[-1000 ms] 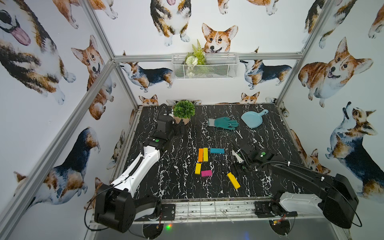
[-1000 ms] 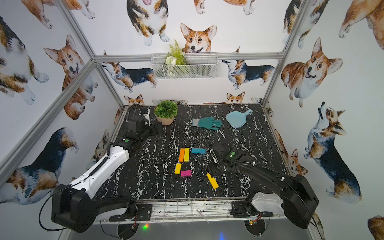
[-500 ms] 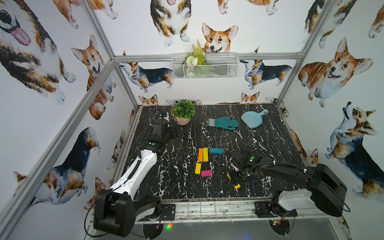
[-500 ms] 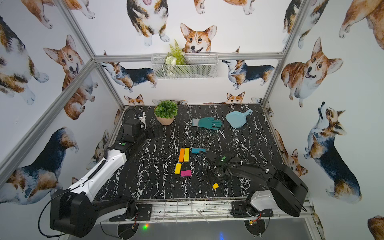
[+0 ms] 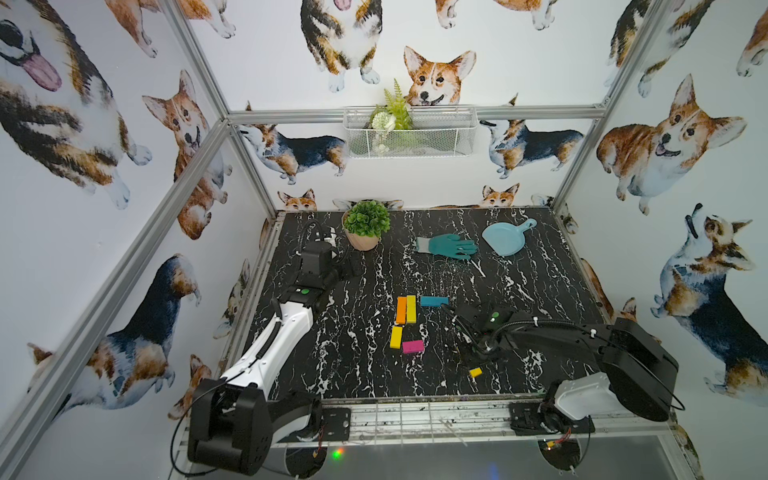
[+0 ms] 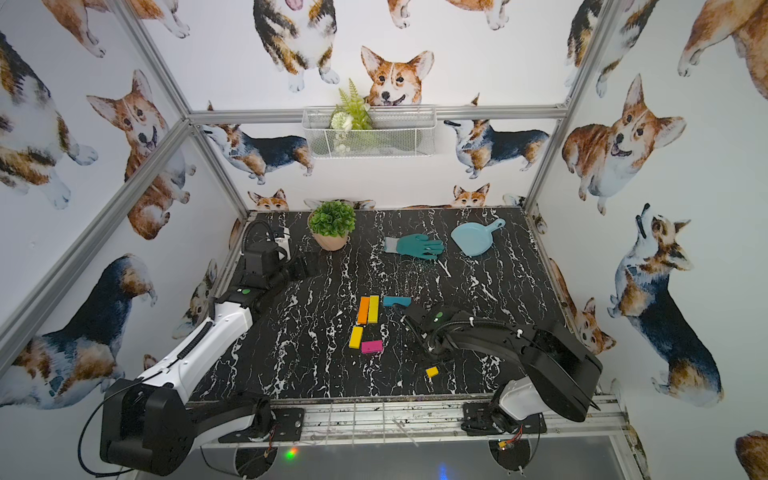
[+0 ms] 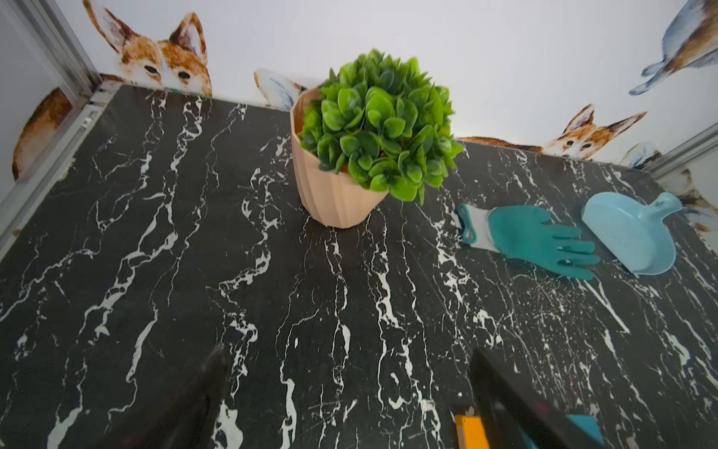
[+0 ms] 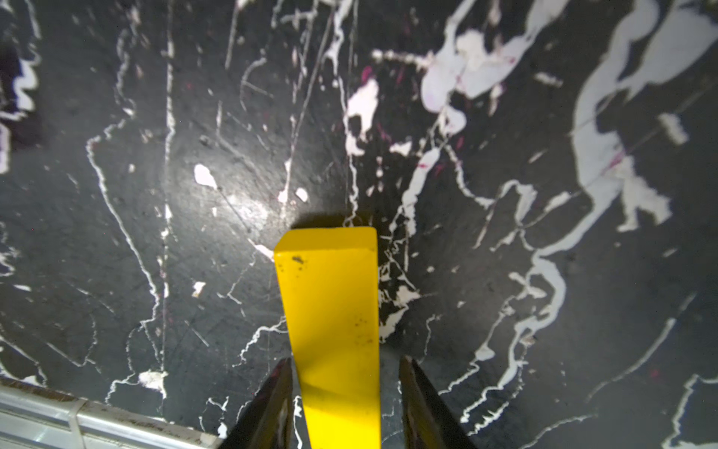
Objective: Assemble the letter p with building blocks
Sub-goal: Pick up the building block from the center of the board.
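my right jaws [image 8: 345, 359] stand either side of a loose yellow bar [image 8: 330, 311], which lies flat on the tabletop [image 5: 332, 353]. in the wrist view it runs up from the bottom centre of the frame. one jaw is hard by the bar's edge. a strip of tabletop shows between the other jaw and the bar, so i judge them apart and not clamped. in a top view only the bar's end [image 5: 475, 372] shows, at the lower right of the dark surface, near the metal rail [image 8: 77, 420] along the front.

my left jaws [image 7: 348, 350] are spread wide and empty, up at the left by the potted plant [image 7: 342, 186].

the other bars sit in the middle. the orange one [image 5: 401, 310] and a yellow one [image 5: 411, 308] lie side by side. the teal one [image 5: 434, 301] is just to their right, and another yellow [image 5: 396, 336] and the magenta [image 5: 413, 346] are below.

what worries me:
- closing with one side touching first could shove or twist the bar before it is pinched.
- i seem to hold it towards one end, so it may swing or droop once lifted.
- my wrist sits close to the teal bar, and a careless sweep could knock the laid pieces askew.
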Controlling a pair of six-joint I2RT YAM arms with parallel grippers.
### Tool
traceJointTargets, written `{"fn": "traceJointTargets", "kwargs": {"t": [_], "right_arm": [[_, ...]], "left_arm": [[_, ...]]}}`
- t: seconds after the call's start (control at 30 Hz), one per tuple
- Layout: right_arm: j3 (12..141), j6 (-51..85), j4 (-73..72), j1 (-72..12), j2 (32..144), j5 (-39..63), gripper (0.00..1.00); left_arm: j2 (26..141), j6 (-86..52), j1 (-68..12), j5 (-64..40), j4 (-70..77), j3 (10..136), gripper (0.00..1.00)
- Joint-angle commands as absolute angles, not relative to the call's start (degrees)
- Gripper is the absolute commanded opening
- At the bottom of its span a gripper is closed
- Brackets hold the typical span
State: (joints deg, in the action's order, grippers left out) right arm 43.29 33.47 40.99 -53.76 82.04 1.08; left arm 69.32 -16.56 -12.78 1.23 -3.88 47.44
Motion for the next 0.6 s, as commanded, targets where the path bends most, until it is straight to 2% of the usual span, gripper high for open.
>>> {"fn": "traceJointTargets", "kwargs": {"t": [0.0, 0.13, 0.33, 0.47, 0.57], "right_arm": [[44.94, 34.54, 42.78, -53.96, 83.41, -0.33, 0.43], [46.85, 34.53, 43.33, -53.96, 84.65, -0.53, 0.34], [48.92, 34.87, 43.42, -53.96, 85.69, -1.47, 0.26], [50.78, 34.9, 44.52, -53.13, 85.07, -4.3, 0.24], [52.75, 34.09, 44.29, -48.98, 83.37, -3.59, 0.24]], "left_arm": [[69.43, -17.07, -12.57, 0.97, -2.64, 47.11, 1.0], [69.43, -16.92, -12.48, 1.14, -2.64, 47.04, 1.0], [69.52, -16.61, -12.48, 1.23, -2.79, 46.89, 1.0], [69.61, -16.22, -12.48, 0.63, -2.65, 46.93, 1.0], [69.87, -14.97, -12.48, -2.59, -1.24, 46.62, 1.0]]}}
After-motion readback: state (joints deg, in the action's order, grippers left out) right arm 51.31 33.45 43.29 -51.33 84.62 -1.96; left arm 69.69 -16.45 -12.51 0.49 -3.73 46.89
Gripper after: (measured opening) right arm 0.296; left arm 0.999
